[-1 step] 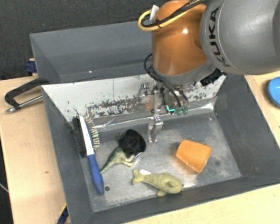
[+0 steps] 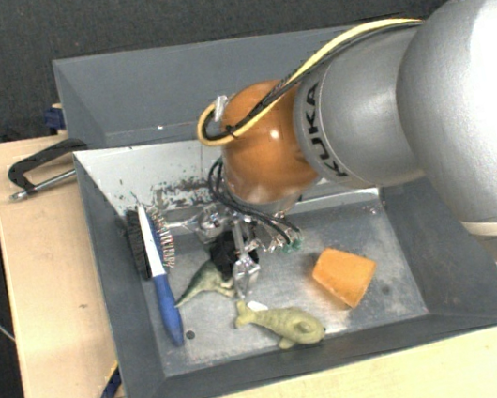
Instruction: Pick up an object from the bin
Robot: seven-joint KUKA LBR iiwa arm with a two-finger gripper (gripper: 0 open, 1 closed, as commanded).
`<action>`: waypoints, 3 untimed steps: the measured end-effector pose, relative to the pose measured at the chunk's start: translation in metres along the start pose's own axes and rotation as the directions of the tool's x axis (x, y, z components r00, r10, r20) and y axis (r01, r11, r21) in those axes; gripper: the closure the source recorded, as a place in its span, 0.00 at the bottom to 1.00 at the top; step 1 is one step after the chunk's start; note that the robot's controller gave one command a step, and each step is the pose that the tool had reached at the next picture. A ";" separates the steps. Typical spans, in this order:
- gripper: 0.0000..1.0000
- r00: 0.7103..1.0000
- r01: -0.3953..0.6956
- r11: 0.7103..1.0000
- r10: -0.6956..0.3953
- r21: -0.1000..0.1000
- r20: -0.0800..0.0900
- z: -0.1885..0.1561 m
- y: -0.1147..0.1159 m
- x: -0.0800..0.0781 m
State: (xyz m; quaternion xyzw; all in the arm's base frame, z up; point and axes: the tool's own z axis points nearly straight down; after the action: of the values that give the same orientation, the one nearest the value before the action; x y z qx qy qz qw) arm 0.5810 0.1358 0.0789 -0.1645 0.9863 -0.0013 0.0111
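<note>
My hand (image 2: 241, 266) is low in the grey metal bin (image 2: 236, 76), approx. mid-floor, just beside a small green plastic dinosaur figure (image 2: 202, 285); touching or not, can't tell. Hand's a dark tangle under my orange wrist cover (image 2: 258, 144), so apart vs. together: can't tell. Olive-yellow fish-like toy (image 2: 285, 325) lies near, by the front wall. Orange foam wedge (image 2: 344, 275) sits view-right. Blue-handled white-striped brush (image 2: 162, 285) lies along the left wall, black bristles on one side and metal pins on the other.
</note>
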 end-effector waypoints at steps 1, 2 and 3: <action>0.00 0.952 0.307 0.952 -0.307 -0.011 -0.009 -0.024 0.023 0.004; 0.00 0.916 0.400 0.916 -0.401 -0.014 -0.015 -0.023 0.011 0.015; 0.00 0.847 0.531 0.847 -0.531 -0.015 -0.011 0.006 0.025 0.005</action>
State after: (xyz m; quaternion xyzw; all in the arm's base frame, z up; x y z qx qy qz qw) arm 0.5680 0.1575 0.0725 -0.4307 0.9025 -0.0001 0.0020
